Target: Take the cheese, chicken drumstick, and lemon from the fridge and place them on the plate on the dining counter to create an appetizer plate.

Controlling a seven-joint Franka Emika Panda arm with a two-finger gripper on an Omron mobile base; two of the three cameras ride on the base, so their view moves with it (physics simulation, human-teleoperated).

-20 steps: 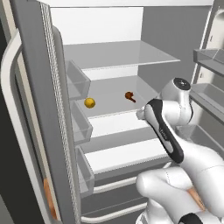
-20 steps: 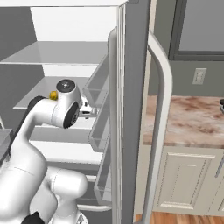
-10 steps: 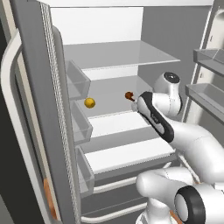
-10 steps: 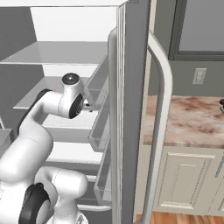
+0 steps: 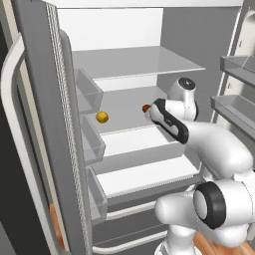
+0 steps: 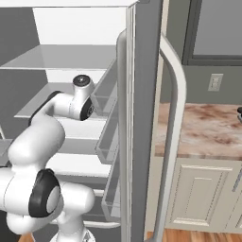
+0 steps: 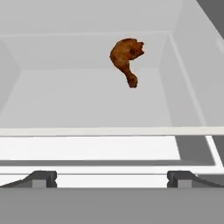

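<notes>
The tool point(image 7: 111, 178) stands with its fingers point(image 7: 41, 178) wide apart and nothing between them, at the front edge of a middle shelf point(image 7: 87, 105) inside the open fridge point(image 5: 124, 64). Straight ahead of the tool, well apart from it, the drumstick point(image 7: 126, 59) lies around the middle of that shelf, thick end away from the tool. To the tool's left on the same shelf sits the lemon point(image 5: 102, 117), just beside the door bins point(image 5: 88, 92). Off to the tool's right, beyond the fridge door, is the marbled counter point(image 6: 198, 130).
</notes>
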